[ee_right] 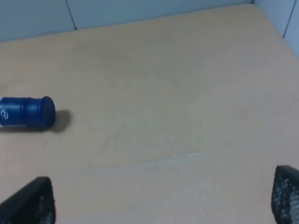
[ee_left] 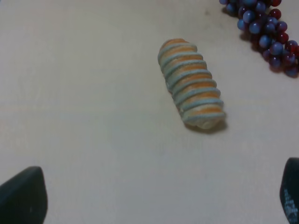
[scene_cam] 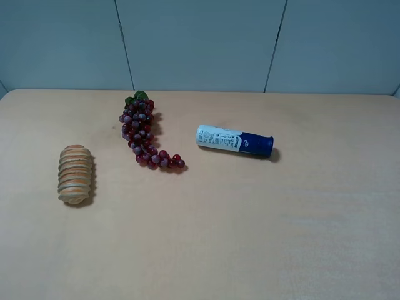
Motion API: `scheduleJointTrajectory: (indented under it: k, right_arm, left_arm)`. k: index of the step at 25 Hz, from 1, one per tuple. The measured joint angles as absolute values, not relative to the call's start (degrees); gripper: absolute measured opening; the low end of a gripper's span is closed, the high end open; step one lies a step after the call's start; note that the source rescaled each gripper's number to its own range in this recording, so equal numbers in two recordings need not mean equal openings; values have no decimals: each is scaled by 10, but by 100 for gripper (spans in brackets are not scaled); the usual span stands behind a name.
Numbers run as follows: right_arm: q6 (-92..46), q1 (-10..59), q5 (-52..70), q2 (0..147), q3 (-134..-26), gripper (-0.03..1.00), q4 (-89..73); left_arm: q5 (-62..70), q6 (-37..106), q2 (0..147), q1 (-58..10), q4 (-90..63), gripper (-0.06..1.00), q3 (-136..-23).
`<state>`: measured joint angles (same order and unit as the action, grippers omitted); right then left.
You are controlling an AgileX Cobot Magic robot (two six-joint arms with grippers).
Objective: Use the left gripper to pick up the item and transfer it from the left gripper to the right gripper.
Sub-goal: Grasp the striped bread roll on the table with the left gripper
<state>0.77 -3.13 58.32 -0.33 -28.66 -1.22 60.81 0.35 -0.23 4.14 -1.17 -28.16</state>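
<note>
The bread loaf point(scene_cam: 76, 175), tan with orange-brown ridges, lies on the table at the left. In the left wrist view the loaf point(ee_left: 191, 84) lies ahead of my left gripper point(ee_left: 156, 198), well clear of it. That gripper is open and empty; only its two black fingertips point(ee_left: 23, 198) show at the frame's lower corners. My right gripper point(ee_right: 158, 203) is also open and empty over bare table, its fingertips point(ee_right: 28, 205) far apart. Neither gripper shows in the exterior high view.
A purple grape bunch point(scene_cam: 145, 134) lies right of and behind the loaf and shows in the left wrist view point(ee_left: 264, 28). A white-and-blue tube point(scene_cam: 234, 141) lies near the table's middle, its blue cap end in the right wrist view point(ee_right: 25, 112). A grey wall stands behind the table point(scene_cam: 262, 237).
</note>
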Motion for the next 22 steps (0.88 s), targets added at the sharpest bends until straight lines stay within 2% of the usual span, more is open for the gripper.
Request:
scheduleJointTrajectory:
  k: [16,22]
  right_arm:
    - [8,-31,583,-3,-287,100,-12]
    - [8,-31,583,-3,-287,100,-12]
  left_arm:
    - [616,3,1,41,-12,99,-285]
    - [658,-10,112,41,-10,99,-357]
